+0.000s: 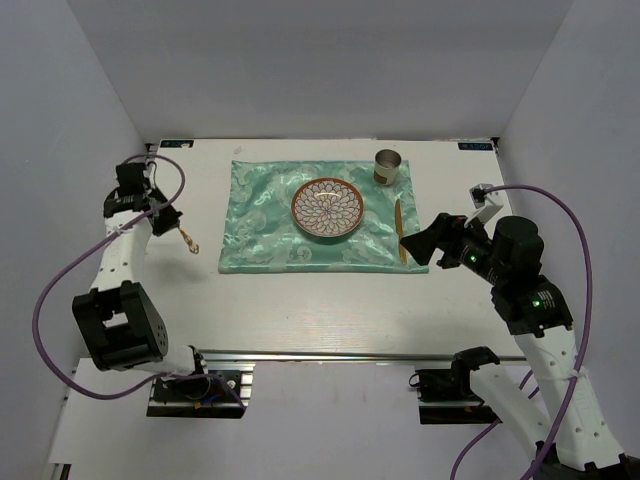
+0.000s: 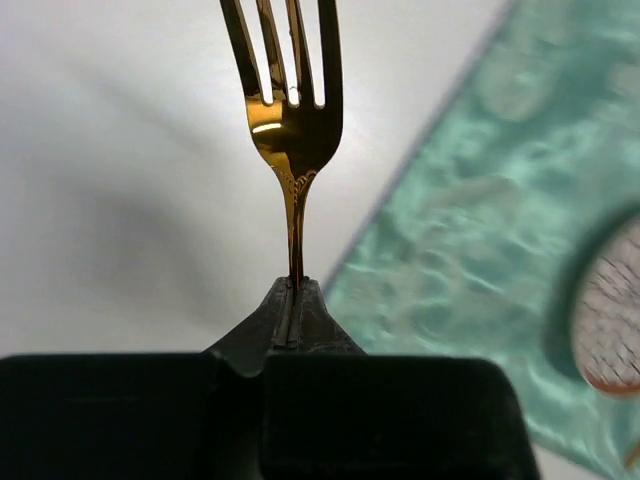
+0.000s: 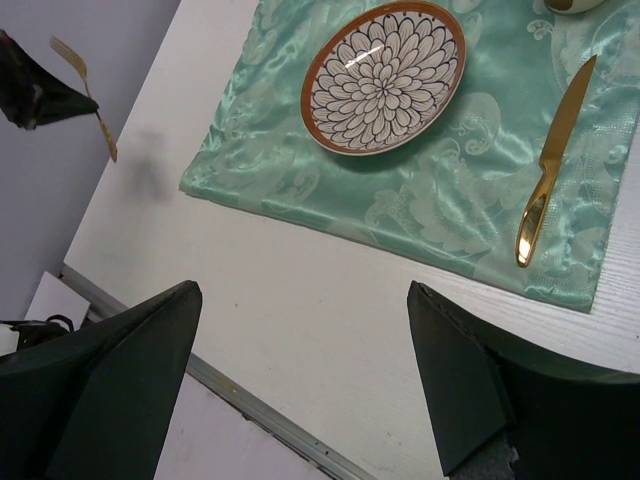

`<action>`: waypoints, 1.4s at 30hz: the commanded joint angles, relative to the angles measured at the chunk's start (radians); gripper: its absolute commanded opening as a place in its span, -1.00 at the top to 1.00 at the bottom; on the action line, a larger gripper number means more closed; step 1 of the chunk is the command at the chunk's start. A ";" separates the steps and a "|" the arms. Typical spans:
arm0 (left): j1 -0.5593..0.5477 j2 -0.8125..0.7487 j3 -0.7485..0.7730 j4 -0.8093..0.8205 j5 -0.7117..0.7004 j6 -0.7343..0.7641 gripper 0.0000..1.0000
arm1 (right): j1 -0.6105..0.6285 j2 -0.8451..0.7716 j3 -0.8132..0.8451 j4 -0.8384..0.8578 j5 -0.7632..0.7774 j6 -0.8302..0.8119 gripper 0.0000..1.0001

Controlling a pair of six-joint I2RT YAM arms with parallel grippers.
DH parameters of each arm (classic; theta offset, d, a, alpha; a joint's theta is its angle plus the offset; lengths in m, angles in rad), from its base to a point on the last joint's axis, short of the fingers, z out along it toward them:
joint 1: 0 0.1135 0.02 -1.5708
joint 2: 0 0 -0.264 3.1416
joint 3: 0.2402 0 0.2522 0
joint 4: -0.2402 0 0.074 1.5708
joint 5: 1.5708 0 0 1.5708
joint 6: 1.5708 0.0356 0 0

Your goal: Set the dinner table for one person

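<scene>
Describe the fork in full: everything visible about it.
The fork is shiny gold metal, with four tines and a small engraved ornament at the neck. The left gripper is shut on its slim handle just below that neck. It hangs in the air over the bare white dinner table, left of the mint cloth, touching nothing but the fingers.

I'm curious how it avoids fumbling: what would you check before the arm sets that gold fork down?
1. Grip: left hand shut on the handle of the gold fork: ok.
2. Fork over the mint-green cloth: not ok, it hangs over bare dinner table beside it.
3. Cloth strip left of the patterned plate free: ok.
4. Gold knife lying right of the plate: ok.
5. Right hand open, empty, off to the right: ok.
6. Fork's height above the table: cannot tell.
</scene>
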 commanded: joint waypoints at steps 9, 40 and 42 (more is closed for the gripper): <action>-0.302 0.438 0.436 -0.205 0.236 0.231 1.00 | -0.003 -0.013 0.029 -0.044 0.047 -0.050 -0.78; -0.442 0.727 0.614 -0.298 -0.104 0.282 1.00 | -0.003 -0.004 0.050 -0.110 0.046 -0.096 -0.79; -0.451 0.727 0.613 -0.294 -0.118 0.287 1.00 | -0.003 -0.003 0.053 -0.114 0.046 -0.100 -0.78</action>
